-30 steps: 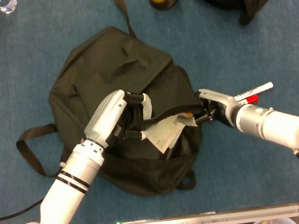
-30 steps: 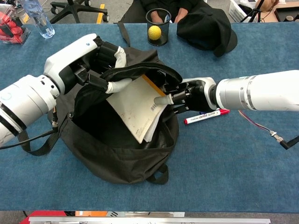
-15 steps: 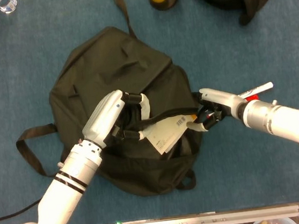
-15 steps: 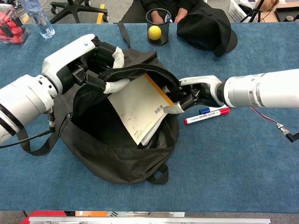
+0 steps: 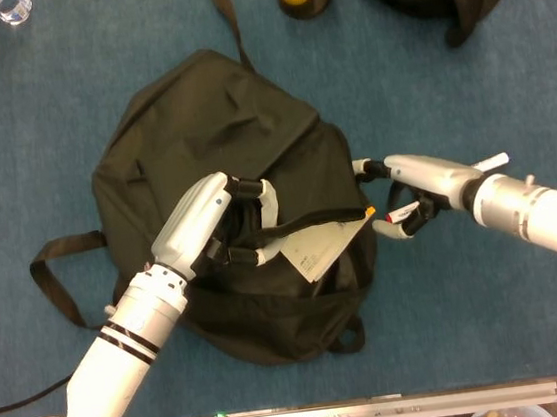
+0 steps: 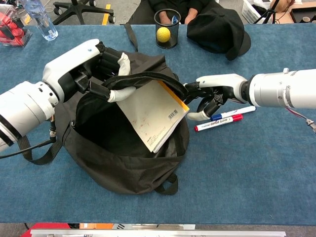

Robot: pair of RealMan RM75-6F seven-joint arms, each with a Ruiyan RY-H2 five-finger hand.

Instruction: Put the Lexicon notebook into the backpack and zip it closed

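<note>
Beside the notebook point(image 6: 153, 116) in the backpack point(image 6: 123, 163), right hand point(image 6: 216, 94) fingers point(image 6: 197, 115) spread, touching nothing; left hand point(image 6: 94, 66) grips the rim.

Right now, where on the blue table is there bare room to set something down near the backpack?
Bare blue table lies right of the black fabric backpack, in front of the right hand and the red and blue markers. The back edge is crowded: mesh cup with yellow ball, black cap.

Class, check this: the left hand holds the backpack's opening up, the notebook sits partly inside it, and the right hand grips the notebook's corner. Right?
Not quite. In the chest view the right hand is off the notebook, fingers apart, holding nothing. The left hand does hold the backpack open, notebook partly inside.
</note>
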